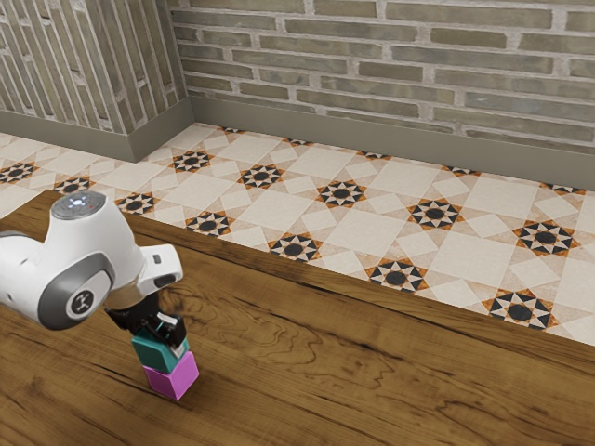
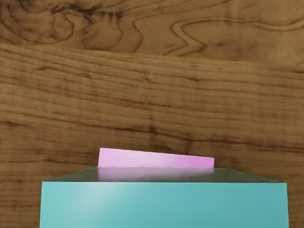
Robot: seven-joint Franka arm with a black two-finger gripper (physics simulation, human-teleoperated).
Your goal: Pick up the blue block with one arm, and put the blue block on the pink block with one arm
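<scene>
While the tool (image 1: 156,333) pinches the blue block (image 1: 159,353) by two opposite sides, the block sits on the pink block (image 1: 175,379), on the worktop (image 1: 372,372). Likely rigid, light, smooth-faced. Best held square across flat faces, as corners would probably slip.

The blue block (image 1: 158,353) is a teal-tinged blue; the pink block (image 1: 174,378) is a bright orchid pink. The claw (image 1: 158,330) is black, on a white arm (image 1: 65,269) with a grey joint. The desk (image 1: 390,372) is warm brown wood with dark swirling grain. The far floor (image 1: 279,209) has cream tiles with black-and-orange stars. The far wall (image 1: 390,65) is grey-beige brick.
</scene>
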